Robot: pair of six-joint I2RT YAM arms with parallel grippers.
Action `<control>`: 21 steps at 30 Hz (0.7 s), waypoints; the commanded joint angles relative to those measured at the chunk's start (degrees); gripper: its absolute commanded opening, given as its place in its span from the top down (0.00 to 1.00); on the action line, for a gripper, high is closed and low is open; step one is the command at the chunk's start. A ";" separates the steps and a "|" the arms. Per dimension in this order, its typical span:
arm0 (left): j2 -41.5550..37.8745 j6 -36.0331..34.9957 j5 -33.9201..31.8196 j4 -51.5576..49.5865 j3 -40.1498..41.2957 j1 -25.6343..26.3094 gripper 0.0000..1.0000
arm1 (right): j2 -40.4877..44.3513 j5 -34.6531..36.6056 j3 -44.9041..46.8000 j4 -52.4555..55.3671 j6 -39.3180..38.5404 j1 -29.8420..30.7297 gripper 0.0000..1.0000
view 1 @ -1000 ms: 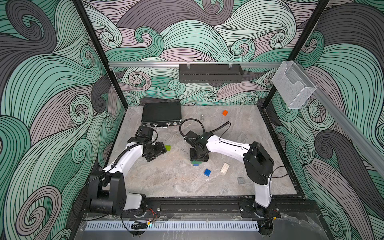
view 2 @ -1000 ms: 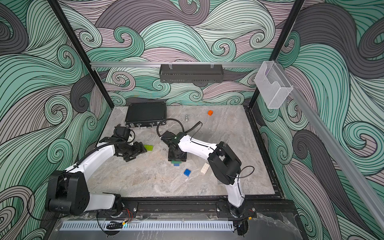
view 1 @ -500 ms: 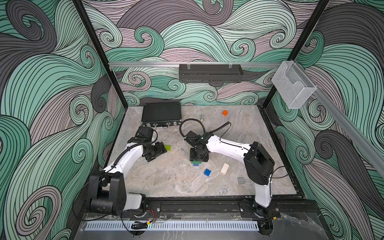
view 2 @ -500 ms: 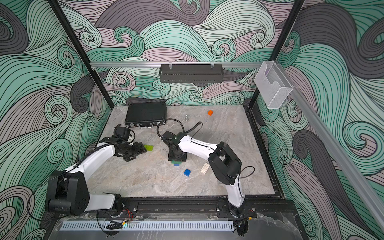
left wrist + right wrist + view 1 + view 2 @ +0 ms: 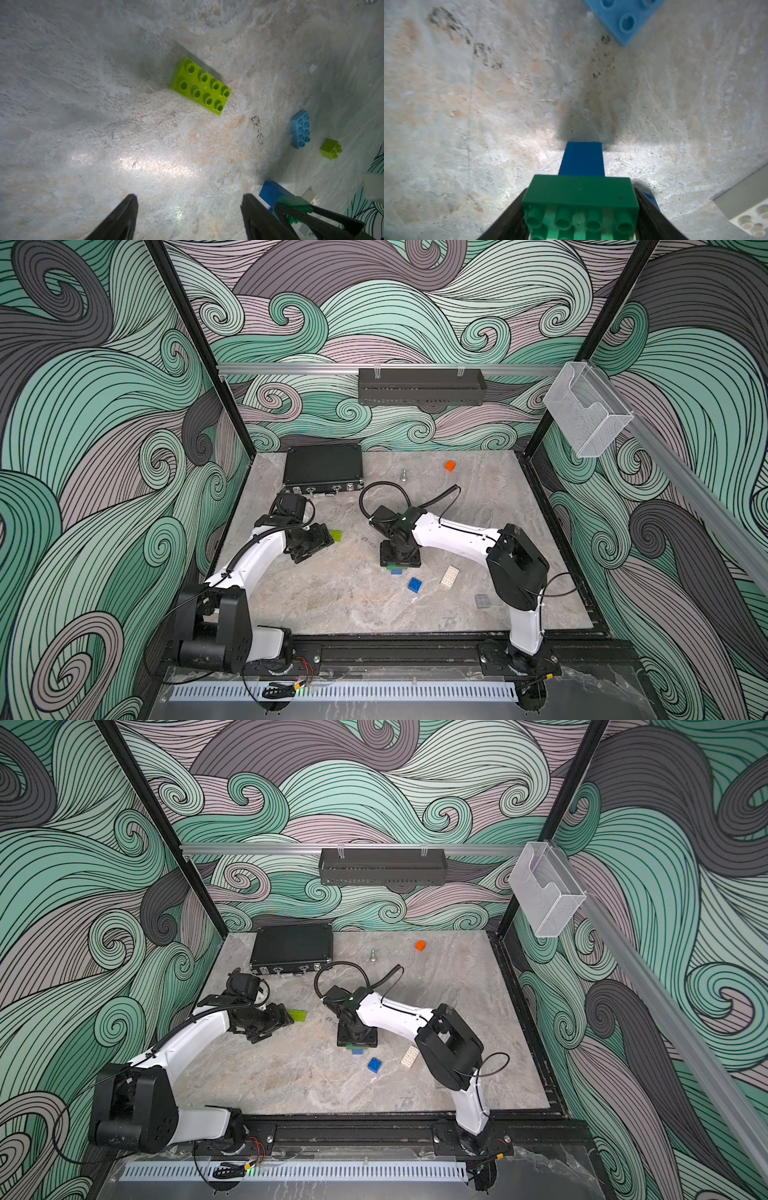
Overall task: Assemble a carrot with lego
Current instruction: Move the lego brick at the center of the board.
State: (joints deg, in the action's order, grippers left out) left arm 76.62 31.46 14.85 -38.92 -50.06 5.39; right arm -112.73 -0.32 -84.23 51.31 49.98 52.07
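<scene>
My right end effector [image 5: 580, 192] flanks the carrot [image 5: 581, 180] at its green band, lower centre of frame; clamped or loose, I cannot tell. My left end effector [image 5: 189, 196] stands apart, empty.
</scene>
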 commanded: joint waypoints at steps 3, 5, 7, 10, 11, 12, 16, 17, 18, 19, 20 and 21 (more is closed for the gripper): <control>-1.18 -0.33 -0.08 0.24 0.36 -0.21 0.20 | 0.83 1.30 0.40 2.19 -0.06 0.22 0.22; -1.29 -0.31 -0.04 0.29 0.36 -0.20 0.20 | 1.41 1.80 0.08 1.72 -0.74 0.22 0.18; -1.30 -0.30 -0.06 0.26 0.39 -0.25 0.20 | 2.01 2.37 -0.34 1.61 -1.23 0.22 0.14; -1.30 -0.46 -0.01 0.33 0.39 -0.16 0.20 | 3.60 3.08 -0.66 1.40 -1.84 0.11 0.11; -1.32 -0.71 0.13 0.34 0.32 -0.12 0.20 | 4.57 3.27 -0.59 1.49 -2.05 0.05 0.10; -1.39 -1.15 0.37 0.53 0.35 -0.07 0.20 | 5.54 3.39 -0.28 1.51 -2.08 -0.12 0.10; -1.29 -1.59 1.16 1.83 0.45 1.03 0.19 | 12.21 2.85 3.52 1.86 -2.51 -2.57 0.13; -0.95 -1.58 1.19 1.83 0.21 1.40 0.19 | 14.09 2.37 4.77 2.23 -2.75 -3.59 0.13; -0.70 -1.58 1.08 1.81 0.07 1.76 0.19 | 15.44 2.08 5.75 2.95 -2.78 -4.47 0.14; -0.35 -1.58 1.00 1.76 -0.24 2.18 0.19 | 17.30 1.75 7.14 3.23 -3.20 -5.44 0.14; -0.04 -1.58 0.84 1.76 -0.53 2.55 0.19 | 19.20 1.45 8.74 3.43 -3.36 -6.41 0.14; 0.10 -1.58 0.66 1.70 -0.79 2.81 0.19 | 20.75 1.32 10.24 3.67 -3.47 -7.23 0.14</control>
State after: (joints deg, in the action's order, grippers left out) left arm 76.40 30.63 15.31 -37.56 -49.82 7.25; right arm -94.94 1.08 -77.49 51.99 47.35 47.07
